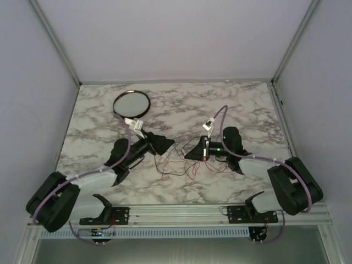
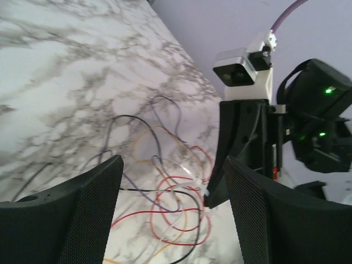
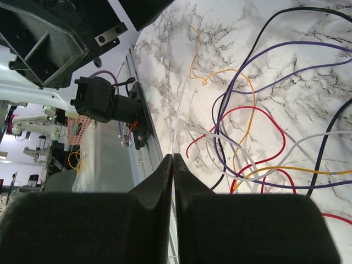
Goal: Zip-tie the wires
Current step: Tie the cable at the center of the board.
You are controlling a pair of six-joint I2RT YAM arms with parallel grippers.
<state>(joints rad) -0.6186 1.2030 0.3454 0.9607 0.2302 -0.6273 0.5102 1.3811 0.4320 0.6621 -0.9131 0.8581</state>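
The wires [image 1: 177,166] are a loose tangle of thin red, black, purple and orange strands lying on the marble table between my two grippers. My left gripper [image 1: 166,144] is open just left of them. In the left wrist view its mesh fingers [image 2: 82,214] stand wide apart, with the wires [image 2: 165,209] lying on the table beyond the gap and nothing gripped. My right gripper [image 3: 173,158] is shut on the tail of a white zip tie [image 3: 177,125], whose strap runs in among the wires [image 3: 258,126]. That gripper [image 2: 213,199] hangs well above the tangle's right edge.
A round dark-rimmed dish [image 1: 132,104] sits at the back left of the table. An aluminium rail [image 1: 181,212] runs along the near edge by the arm bases. Pale walls close in the table on three sides.
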